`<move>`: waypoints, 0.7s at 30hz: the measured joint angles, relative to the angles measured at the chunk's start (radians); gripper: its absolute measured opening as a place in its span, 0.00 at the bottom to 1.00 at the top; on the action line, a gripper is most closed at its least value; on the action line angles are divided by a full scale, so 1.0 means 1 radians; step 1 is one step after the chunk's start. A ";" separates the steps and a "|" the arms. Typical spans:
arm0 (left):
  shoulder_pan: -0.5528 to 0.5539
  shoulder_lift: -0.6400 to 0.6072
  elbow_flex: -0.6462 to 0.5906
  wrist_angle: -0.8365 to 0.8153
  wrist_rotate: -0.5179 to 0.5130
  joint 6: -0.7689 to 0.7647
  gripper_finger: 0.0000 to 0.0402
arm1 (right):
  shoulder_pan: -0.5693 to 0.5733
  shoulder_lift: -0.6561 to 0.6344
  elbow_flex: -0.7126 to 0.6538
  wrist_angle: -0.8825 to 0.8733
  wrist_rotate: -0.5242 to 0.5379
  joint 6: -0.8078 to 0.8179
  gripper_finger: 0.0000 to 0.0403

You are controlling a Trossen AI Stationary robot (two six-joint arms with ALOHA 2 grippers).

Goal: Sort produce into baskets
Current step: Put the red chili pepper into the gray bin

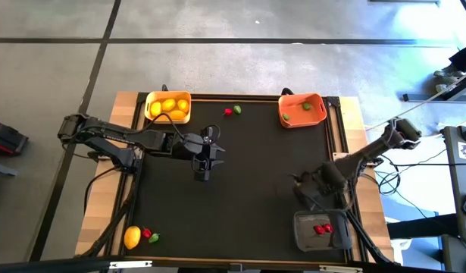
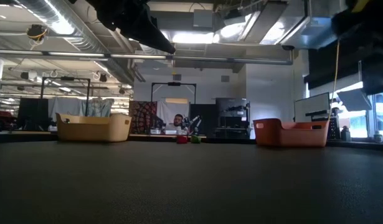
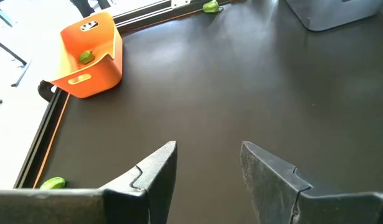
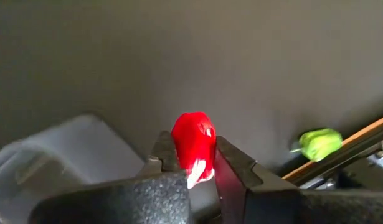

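While right end effector (image 4: 194, 168) grips one red piece (image 4: 193, 146), left end effector (image 3: 207, 168) gapes empty; three baskets (image 1: 168, 107).

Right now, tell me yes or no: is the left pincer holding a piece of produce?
No: in the left wrist view the left pincer is open, with only bare dark table mat between its fingers.

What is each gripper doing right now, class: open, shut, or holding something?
Left gripper: open, holding nothing, above the bare mat.
Right gripper: shut on a red piece, near the grey bin.
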 joint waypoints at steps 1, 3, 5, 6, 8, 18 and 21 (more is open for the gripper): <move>0.000 0.000 0.000 0.000 0.000 0.000 0.43 | 0.028 0.000 0.001 0.001 0.000 0.020 0.08; 0.000 0.000 0.000 0.000 0.000 0.000 0.43 | 0.084 0.000 0.001 0.002 0.000 0.058 0.08; 0.000 0.000 0.000 0.000 0.000 0.000 0.43 | 0.139 0.000 0.001 0.003 -0.015 0.117 0.08; 0.000 0.000 0.000 0.000 0.000 0.000 0.43 | 0.166 0.000 0.001 0.003 -0.025 0.150 0.08; 0.000 0.000 0.000 0.000 0.000 0.000 0.43 | 0.218 0.000 0.001 0.011 -0.036 0.206 0.08; 0.000 0.000 0.000 0.000 0.000 0.000 0.43 | 0.427 0.001 0.001 0.088 -0.021 0.506 0.08; 0.000 0.000 0.000 0.000 0.000 0.000 0.43 | 0.477 0.002 0.001 0.107 -0.026 0.607 0.08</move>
